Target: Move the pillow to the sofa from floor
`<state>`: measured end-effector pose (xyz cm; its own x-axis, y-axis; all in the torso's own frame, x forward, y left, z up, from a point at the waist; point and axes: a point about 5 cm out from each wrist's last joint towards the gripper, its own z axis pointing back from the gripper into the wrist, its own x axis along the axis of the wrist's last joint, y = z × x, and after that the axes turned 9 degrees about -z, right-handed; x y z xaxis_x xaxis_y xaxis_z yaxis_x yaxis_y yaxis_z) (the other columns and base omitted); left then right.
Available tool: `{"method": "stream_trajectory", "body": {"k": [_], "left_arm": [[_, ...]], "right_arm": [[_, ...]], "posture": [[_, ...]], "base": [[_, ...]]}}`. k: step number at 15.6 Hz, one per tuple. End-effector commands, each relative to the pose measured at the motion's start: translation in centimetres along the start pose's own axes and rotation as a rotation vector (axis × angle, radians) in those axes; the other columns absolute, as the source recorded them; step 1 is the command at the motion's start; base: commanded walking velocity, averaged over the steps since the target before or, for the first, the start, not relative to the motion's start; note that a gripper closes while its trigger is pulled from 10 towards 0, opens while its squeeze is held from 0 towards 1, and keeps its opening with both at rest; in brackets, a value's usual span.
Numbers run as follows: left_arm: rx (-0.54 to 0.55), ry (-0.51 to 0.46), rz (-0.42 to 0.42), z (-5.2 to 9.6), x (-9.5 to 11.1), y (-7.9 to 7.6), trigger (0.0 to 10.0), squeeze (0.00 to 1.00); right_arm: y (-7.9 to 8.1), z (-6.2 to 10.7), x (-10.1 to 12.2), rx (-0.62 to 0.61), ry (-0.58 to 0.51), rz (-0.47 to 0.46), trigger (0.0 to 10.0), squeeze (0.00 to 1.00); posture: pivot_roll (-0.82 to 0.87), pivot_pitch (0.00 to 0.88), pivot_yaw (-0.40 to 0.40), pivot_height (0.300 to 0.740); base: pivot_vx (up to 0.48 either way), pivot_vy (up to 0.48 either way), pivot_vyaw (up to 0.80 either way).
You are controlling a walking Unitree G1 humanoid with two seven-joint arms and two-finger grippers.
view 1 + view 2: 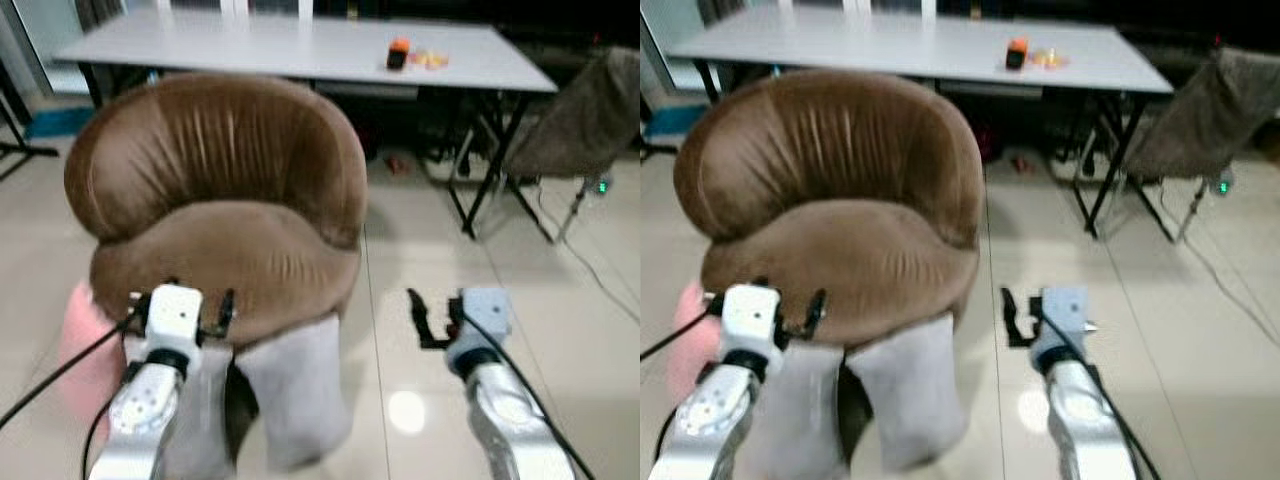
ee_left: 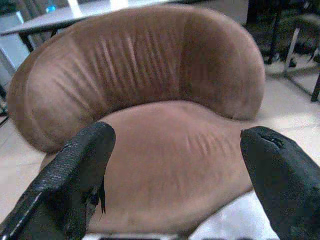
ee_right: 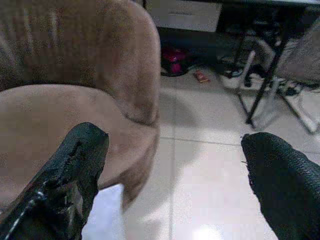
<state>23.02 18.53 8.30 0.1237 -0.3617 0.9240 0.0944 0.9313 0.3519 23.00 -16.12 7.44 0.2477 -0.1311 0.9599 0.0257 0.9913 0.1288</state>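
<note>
One brown sofa (image 1: 225, 200), a rounded tub-shaped chair in soft velvety fabric with vertical creases across its curved back, stands at centre on a glossy pale tiled floor (image 1: 560, 300). One pink pillow (image 1: 85, 350), soft and rounded, lies on the floor at the sofa's near left corner, touching its base and partly hidden by the left arm. Two pale grey pillows stand against the sofa's near front. The left gripper (image 1: 180, 305) sits at the near edge of the seat cushion, fingers spread apart and holding nothing. The right gripper (image 1: 428, 318) hovers above bare tile right of the sofa, fingers likewise apart and empty. One long grey table (image 1: 300, 50) with black legs stands far behind, bearing one small orange-topped object (image 1: 398, 53) and a small yellow-orange packet.
</note>
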Motion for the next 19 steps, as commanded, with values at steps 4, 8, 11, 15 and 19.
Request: {"method": "stream_trajectory", "body": {"k": [4,8,11,15,19], "left_arm": [[-0.035,-0.027,-0.014,-0.06,0.58,-0.81,10.0,0.00],[-0.034,-0.043,-0.019,0.17,0.63,-0.94,10.0,0.00],[-0.037,-0.039,-0.033,0.32,0.42,-1.06,10.0,0.00],[-0.084,-0.043,-0.077,0.43,-0.06,-1.09,10.0,0.00],[-0.071,-0.055,-0.052,0.12,0.07,-0.91,10.0,0.00]], "right_arm": [[-0.72,-0.07,0.02,-0.004,-0.003,0.011,10.0,0.04],[-0.49,-0.12,0.19,0.032,-0.013,-0.022,10.0,0.00],[-0.59,-0.15,0.08,0.034,-0.003,-0.041,10.0,0.00],[-0.67,-0.12,-0.33,0.030,0.013,-0.028,10.0,0.00],[-0.89,-0.17,-0.44,0.007,0.006,-0.037,10.0,0.00]], "posture": [[-0.06,0.000,-0.022,0.740],[-0.06,0.000,-0.029,0.740],[-0.06,0.000,-0.031,0.740],[-0.06,0.000,-0.037,0.710],[-0.06,0.000,-0.031,0.675]], "base": [[0.313,0.000,0.00],[0.064,0.000,0.00],[0.000,0.000,0.00],[0.000,0.000,0.00],[0.000,0.000,0.00]]}}
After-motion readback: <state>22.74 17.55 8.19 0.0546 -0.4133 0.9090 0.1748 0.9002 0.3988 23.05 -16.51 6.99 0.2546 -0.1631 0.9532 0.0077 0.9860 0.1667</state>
